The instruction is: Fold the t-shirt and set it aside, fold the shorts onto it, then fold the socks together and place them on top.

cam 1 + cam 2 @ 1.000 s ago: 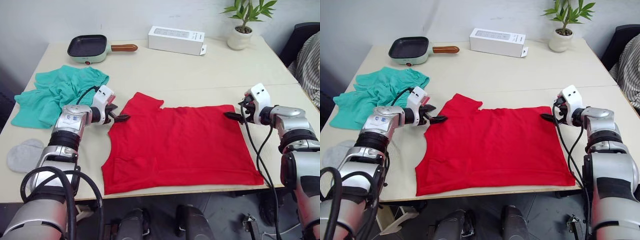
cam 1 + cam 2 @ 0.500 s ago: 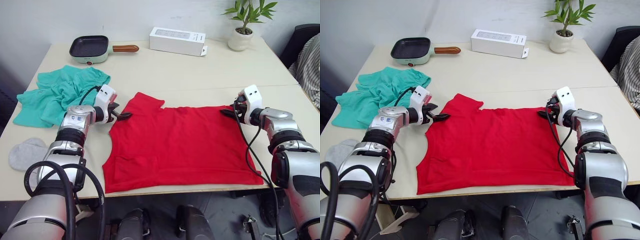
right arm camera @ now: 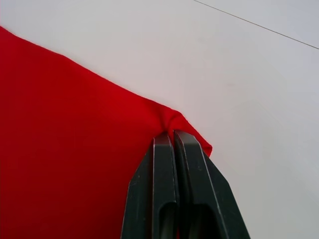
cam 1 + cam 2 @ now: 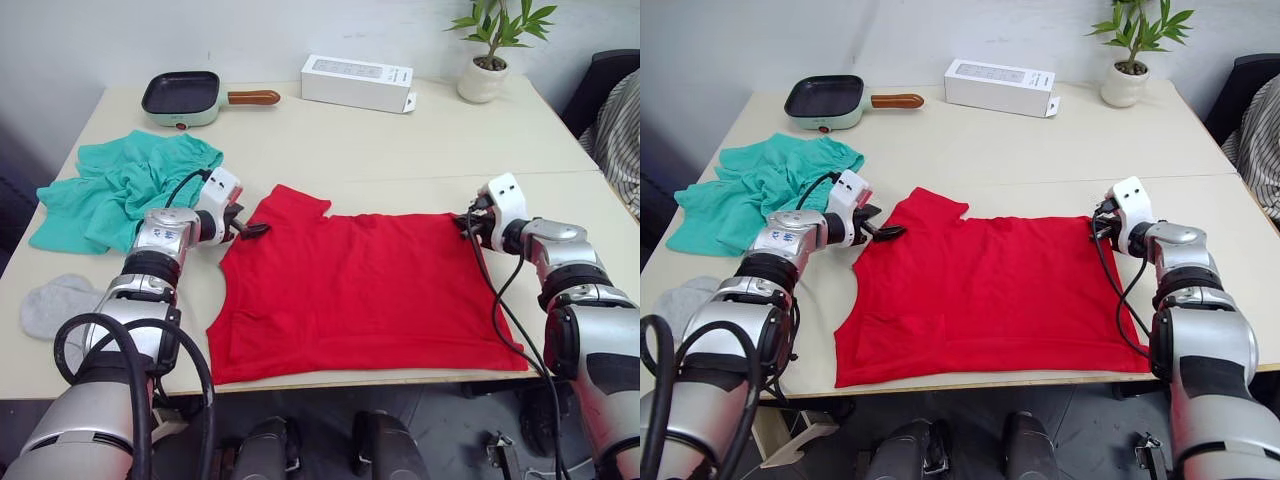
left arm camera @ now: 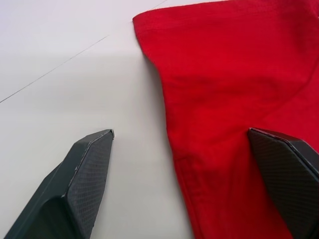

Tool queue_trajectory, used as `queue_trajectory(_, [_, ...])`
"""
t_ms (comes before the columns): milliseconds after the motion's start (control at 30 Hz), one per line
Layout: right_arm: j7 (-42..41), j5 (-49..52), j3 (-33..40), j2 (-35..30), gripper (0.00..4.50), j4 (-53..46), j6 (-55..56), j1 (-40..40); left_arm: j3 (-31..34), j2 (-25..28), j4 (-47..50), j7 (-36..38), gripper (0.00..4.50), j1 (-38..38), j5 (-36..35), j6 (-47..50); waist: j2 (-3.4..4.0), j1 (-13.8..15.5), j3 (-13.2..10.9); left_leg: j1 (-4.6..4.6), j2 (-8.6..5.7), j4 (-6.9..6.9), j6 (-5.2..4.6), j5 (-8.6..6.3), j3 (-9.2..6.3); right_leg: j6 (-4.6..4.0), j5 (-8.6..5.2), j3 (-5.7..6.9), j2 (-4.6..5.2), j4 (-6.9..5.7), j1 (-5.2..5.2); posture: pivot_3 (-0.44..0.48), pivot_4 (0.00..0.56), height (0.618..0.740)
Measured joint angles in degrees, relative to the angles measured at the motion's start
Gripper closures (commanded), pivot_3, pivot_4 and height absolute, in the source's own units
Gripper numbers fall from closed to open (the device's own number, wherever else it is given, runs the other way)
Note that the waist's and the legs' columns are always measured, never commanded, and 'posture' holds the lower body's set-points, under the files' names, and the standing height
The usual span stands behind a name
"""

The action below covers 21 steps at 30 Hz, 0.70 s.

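We identify the setting as an indoor room arranged as a test or demonstration area with household props. The work surface is a pair of plain beige tables (image 4: pixel 330 140) butted together against a bare pale wall (image 4: pixel 200 35). At 11 o'clock sits a small mint-green electric frying pan (image 4: pixel 182 97) with a wooden handle. At 12 o'clock lies a white rectangular box (image 4: pixel 357 82). At 1 o'clock stands a potted plant (image 4: pixel 483 62) in a white pot. At 3 o'clock, striped fabric (image 4: pixel 620 125) lies beside a dark chair (image 4: pixel 605 75).
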State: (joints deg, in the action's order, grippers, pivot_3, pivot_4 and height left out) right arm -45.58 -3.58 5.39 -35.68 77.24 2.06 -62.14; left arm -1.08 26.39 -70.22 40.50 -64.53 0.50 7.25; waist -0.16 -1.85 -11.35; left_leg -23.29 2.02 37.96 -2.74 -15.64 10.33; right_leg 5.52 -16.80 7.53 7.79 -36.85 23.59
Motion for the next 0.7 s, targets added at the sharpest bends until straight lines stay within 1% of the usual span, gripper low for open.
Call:
queue_trajectory(67, [-0.44, 0.11, 0.15, -0.05, 4.50, -0.11, 0.64, 0.36, 0.45, -0.41, -0.19, -0.69, 1.18, -0.12, -0.03, -0.09, 0.00, -0.02, 0.00, 0.00, 0.00, 0.00, 0.00, 0.00, 0.00, 0.00, 0.00, 0.00, 0.00, 0.00, 0.00, 0.000, 0.150, 0.740])
queue_trajectory(233, [-1.60, 0.33, 0.97, -0.08, 4.50, -0.59, 1.95, 1.41, 0.93, -0.94, -0.40, -1.15, 2.73, -0.17, 0.00, -0.39, 0.00, -0.08, 0.00, 0.00, 0.00, 0.00, -0.01, 0.00, 0.00, 0.00, 0.00, 0.01, -0.01, 0.00, 0.00, 0.000, 0.150, 0.740])
queue_trajectory(300, [-1.80, 0.46, 1.38, -0.09, 4.50, -0.66, 2.45, 1.79, 1.25, -1.24, -0.50, -1.16, 3.42, -0.17, -0.02, -0.50, 0.00, -0.07, 0.00, 0.00, 0.00, 0.00, -0.01, 0.00, -0.01, 0.00, 0.00, 0.02, -0.01, 0.00, 0.00, 0.000, 0.150, 0.740])
queue_trajectory(400, [-2.15, 0.48, 1.48, -0.14, 4.50, -0.66, 2.77, 1.94, 1.53, -1.54, -0.64, -1.18, 4.31, -0.16, -0.03, -0.91, 0.00, -0.10, 0.00, 0.00, 0.00, 0.00, 0.00, 0.00, -0.01, 0.00, 0.00, 0.02, -0.01, 0.00, 0.00, 0.000, 0.150, 0.740])
queue_trajectory(433, [-2.32, 0.48, 1.56, -0.14, 4.50, -0.66, 2.90, 1.99, 1.76, -1.68, -0.78, -1.19, 4.49, -0.15, -0.08, -1.22, 0.00, -0.11, 0.00, 0.00, 0.00, 0.00, 0.00, 0.00, -0.01, 0.00, 0.00, 0.02, -0.01, 0.01, 0.00, 0.000, 0.150, 0.740])
queue_trajectory(700, [-3.78, 0.77, 1.91, -0.42, 4.50, -0.66, 3.77, 2.37, 3.97, -1.81, -1.85, -0.66, 4.49, 0.38, -0.73, -4.50, -0.01, -0.32, 0.00, -0.02, 0.00, -0.01, 0.00, 0.00, -0.01, 0.00, 0.00, 0.02, -0.02, 0.02, 0.01, 0.000, 0.150, 0.740])
